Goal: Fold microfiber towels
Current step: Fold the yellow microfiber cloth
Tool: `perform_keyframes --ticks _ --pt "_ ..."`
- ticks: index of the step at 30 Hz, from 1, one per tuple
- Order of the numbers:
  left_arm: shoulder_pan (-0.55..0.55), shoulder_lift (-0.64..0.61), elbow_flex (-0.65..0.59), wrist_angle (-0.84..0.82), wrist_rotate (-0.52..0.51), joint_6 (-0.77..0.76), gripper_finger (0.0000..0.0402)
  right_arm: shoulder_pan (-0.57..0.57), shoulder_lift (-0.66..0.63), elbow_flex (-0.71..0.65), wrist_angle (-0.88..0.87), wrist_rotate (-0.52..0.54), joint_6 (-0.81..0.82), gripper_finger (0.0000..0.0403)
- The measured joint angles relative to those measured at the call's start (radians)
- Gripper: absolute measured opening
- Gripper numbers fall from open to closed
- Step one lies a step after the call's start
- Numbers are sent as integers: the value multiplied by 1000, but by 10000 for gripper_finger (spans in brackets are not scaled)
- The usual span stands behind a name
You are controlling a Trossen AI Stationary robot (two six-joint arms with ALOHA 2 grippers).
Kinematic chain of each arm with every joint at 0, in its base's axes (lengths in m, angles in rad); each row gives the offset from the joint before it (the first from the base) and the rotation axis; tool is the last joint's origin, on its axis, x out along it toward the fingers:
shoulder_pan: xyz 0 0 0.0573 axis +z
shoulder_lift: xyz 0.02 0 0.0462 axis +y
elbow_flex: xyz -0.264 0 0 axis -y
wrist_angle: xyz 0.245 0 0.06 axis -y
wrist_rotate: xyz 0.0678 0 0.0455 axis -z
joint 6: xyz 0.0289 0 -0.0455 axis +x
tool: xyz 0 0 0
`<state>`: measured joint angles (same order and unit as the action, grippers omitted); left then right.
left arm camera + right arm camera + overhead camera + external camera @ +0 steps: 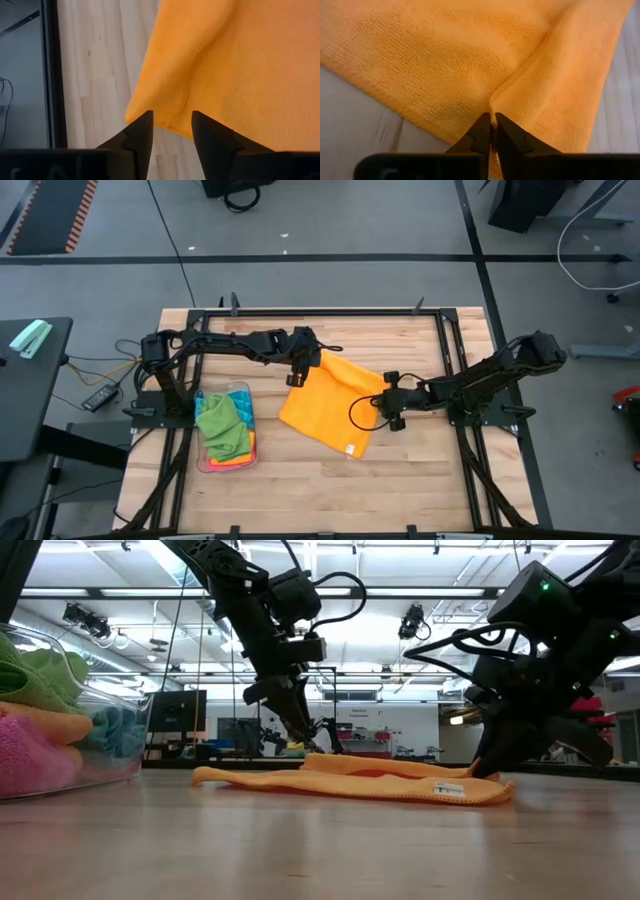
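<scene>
On the near-left side of the orange towel (330, 405), close to the left side of the wooden table (400, 490), sits a clear plastic tray (204, 463) heaped with other towels: a green towel (220, 425) on top, with blue, pink and orange cloth showing under it. The tray stands apart from the orange towel, with bare wood between them. The orange towel itself lies flat near the table's middle, set at a slant, a small white label (350, 448) at its near corner. At the towel's right edge the right gripper (493, 131) is pinched together on a raised ridge of the orange cloth; its arm reaches in high from the table's right side, slanting steeply down to the cloth. At the towel's far-left corner the left gripper (171, 131) points down, its fingers (141, 131) apart above the cloth, which lies on the table below them; the left arm stretches across from the table's left side along the far edge.
</scene>
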<state>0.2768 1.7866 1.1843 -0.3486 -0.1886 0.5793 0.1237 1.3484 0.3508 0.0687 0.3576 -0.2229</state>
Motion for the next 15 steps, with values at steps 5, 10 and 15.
perform_keyframes --ticks 5,10,15 --pt "1 0 0 -29 0 31 145 -5 -16 0 0 -39 10 7" --pt "1 0 0 -25 20 30 150 -32 -16 1 -1 -50 42 4" --pt "-3 13 0 -43 62 -11 167 -52 -16 22 -6 -41 103 2"
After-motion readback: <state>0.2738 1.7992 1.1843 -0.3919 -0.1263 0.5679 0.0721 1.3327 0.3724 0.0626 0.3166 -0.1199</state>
